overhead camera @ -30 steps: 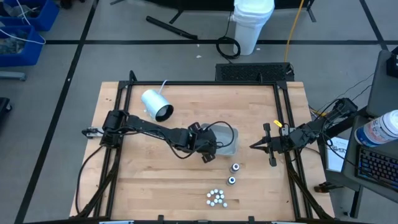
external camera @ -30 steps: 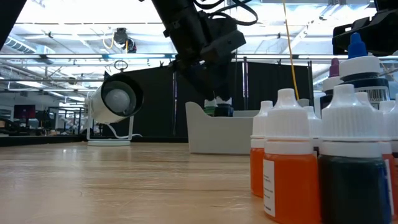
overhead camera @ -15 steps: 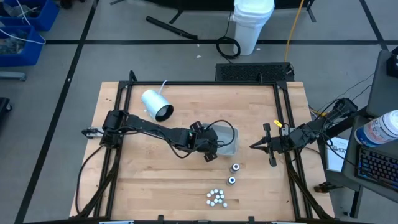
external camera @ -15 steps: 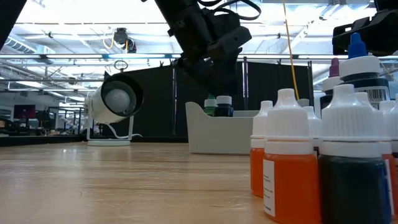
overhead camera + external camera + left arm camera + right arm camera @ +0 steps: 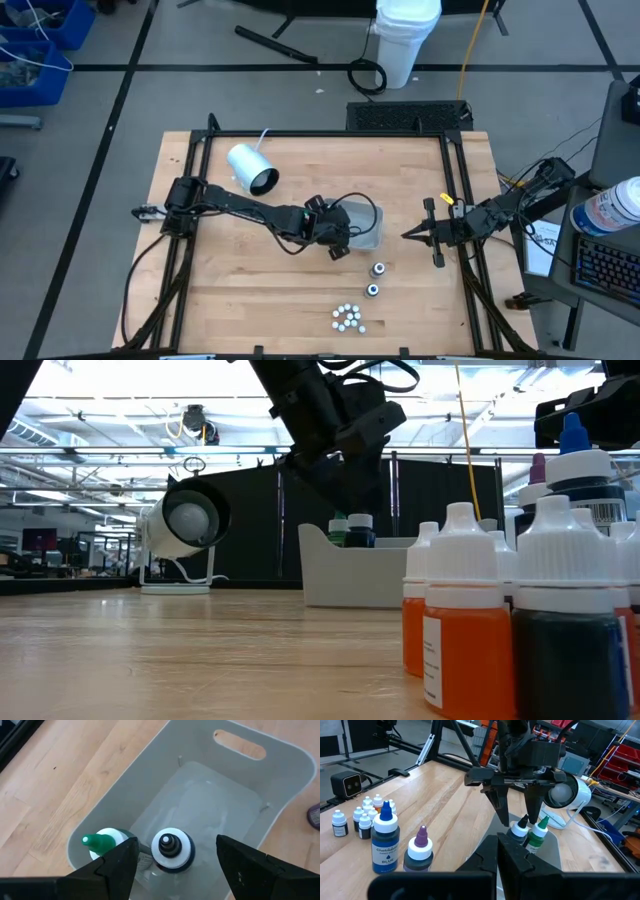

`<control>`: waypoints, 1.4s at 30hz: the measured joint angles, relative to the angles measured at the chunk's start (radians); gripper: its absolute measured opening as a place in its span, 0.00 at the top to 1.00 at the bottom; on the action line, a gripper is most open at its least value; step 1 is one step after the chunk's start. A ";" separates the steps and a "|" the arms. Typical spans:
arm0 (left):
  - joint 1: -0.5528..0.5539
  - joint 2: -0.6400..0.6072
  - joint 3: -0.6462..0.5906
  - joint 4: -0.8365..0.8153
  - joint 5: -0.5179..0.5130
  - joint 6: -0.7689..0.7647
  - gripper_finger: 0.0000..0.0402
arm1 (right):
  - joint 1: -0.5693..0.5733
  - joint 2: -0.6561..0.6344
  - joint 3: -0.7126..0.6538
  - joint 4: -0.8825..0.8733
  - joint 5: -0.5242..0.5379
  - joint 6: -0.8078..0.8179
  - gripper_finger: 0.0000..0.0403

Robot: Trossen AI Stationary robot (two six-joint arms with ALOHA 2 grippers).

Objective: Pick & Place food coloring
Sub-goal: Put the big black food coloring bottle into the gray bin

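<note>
Left tool (image 5: 172, 857) wide open above grey tray (image 5: 280, 795) near worktop middle, two food coloring bottles (image 5: 171, 849) upright inside. Remaining bottles (image 5: 347, 318) clustered toward front edge. Light, stiff, slippery, easily tipped; best gripped at cap. Right tool (image 5: 408, 237) shut, near right edge.

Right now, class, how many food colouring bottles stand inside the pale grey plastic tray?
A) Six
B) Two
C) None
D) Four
B: the pale grey plastic tray holds just two, a green-tipped bottle and a dark-tipped bottle, standing side by side below the open left gripper.
</note>
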 joint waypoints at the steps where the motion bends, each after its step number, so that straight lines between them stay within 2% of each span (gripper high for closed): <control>1: 0.000 0.000 0.000 0.000 0.000 0.000 0.33 | 0.000 0.000 0.000 0.000 0.000 0.000 1.00; 36: 0.004 0.005 -0.029 0.027 -0.031 0.057 0.33 | 0.000 0.000 0.000 0.000 0.000 -0.009 1.00; 39: 0.004 0.005 -0.029 0.027 -0.030 0.057 0.35 | 0.000 0.000 0.000 0.000 0.000 -0.010 1.00; 42: 0.004 0.005 -0.029 0.027 -0.028 0.056 0.43 | 0.000 0.000 0.000 0.000 0.000 -0.011 1.00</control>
